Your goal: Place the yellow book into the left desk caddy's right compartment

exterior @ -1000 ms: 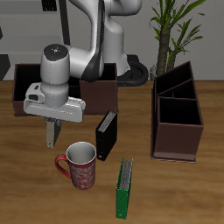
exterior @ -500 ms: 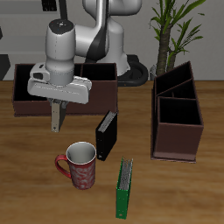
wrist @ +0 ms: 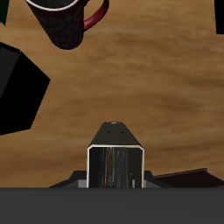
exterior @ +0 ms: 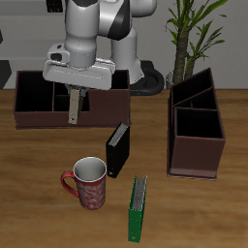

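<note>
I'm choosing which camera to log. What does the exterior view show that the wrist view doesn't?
Only the exterior view: the plant and the robot arm. Only the wrist view: the yellow book's end face, close up. Both: the yellow book clamped in the end effector, the left desk caddy, the red mug, the black book and the wooden table.

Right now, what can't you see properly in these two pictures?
Exterior view: the gripper holding the thin greyish-yellow book hides the middle of the dark maroon caddy seen broadside.
Wrist view: the red mug and the black book are cut off by the picture's edge.
Exterior view: the floor of the left desk caddy, inside its right compartment, is too dark to see.
</note>
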